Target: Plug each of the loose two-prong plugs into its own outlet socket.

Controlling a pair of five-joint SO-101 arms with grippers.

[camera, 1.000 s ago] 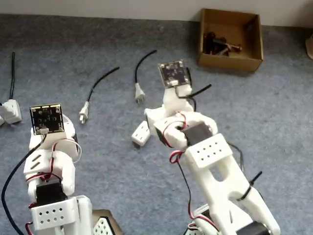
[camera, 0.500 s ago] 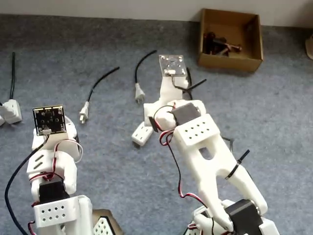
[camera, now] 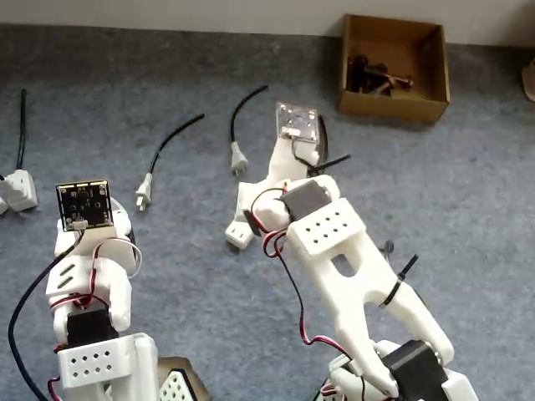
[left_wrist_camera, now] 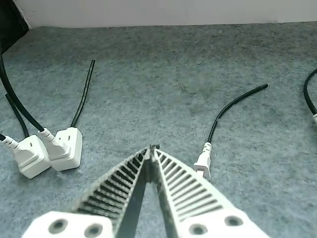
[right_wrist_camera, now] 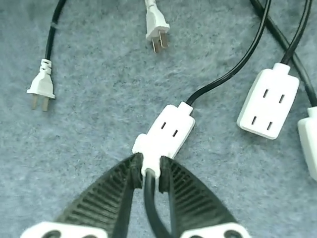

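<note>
I seem to be in a hobby robotics workshop or lab corner. Grey carpet (camera: 468, 209) runs up to a plain white wall (camera: 167, 12). An open cardboard box (camera: 393, 107) holds small dark spare parts (camera: 376, 77). My white plastic arms (camera: 359, 276) carry bare circuit boards (camera: 82, 205) and loose red wiring (camera: 276, 244).

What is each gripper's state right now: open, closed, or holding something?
Left gripper: closed, holding nothing.
Right gripper: closed on the white plug at the end of an outlet socket.
</note>
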